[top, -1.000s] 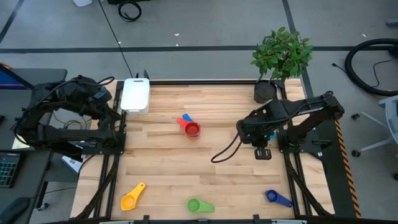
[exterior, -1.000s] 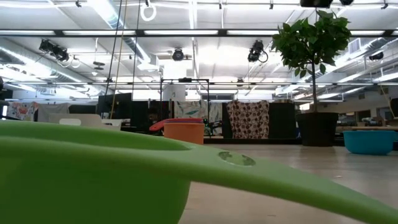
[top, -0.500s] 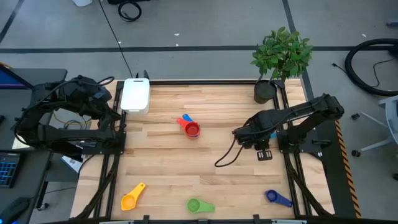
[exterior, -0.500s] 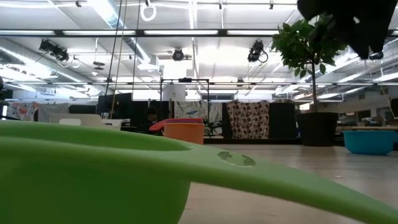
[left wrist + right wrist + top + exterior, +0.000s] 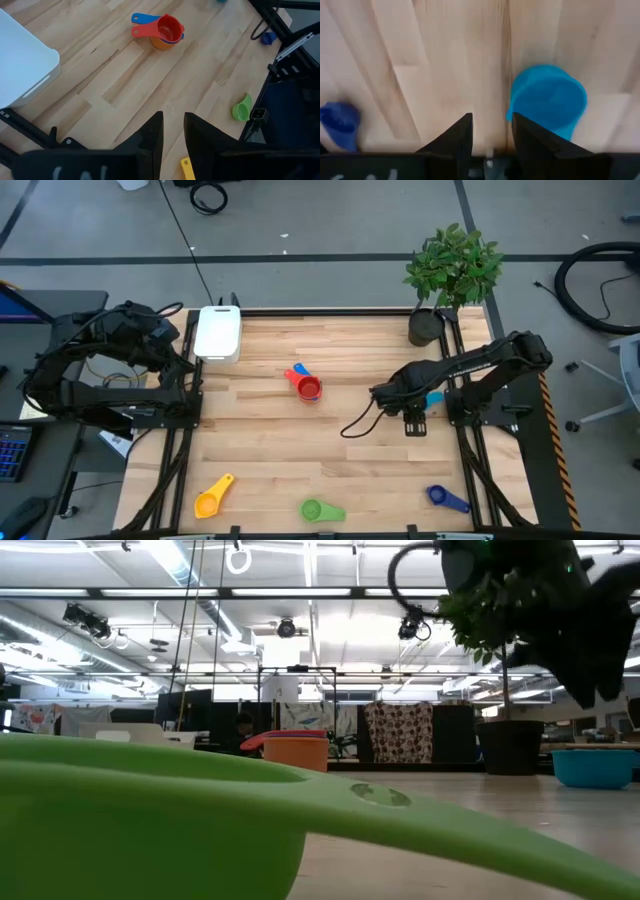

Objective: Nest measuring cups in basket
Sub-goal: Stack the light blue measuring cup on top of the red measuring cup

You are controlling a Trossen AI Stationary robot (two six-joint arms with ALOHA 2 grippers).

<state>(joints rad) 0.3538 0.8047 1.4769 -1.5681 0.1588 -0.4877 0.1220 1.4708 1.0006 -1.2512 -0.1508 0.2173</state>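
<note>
Below my right gripper (image 5: 490, 132), hovering over the right half of the table (image 5: 330, 450), lay a light blue measuring cup (image 5: 547, 102), just beside one finger and not between them; the fingers stood parted, holding nothing, presumably poised for a pick. A dark blue cup (image 5: 337, 125) lay well off to the other side. Away toward centre sat a nested stack topped by the red cup (image 5: 308, 387). Beyond it, at the far corner, stood the white basket (image 5: 217, 333), beside my parked left gripper (image 5: 172, 135), slightly parted and empty. Green cup (image 5: 318, 509) and yellow cup (image 5: 212, 498) waited along the near edge. The plant pot (image 5: 425, 327) stood close behind the arm.
</note>
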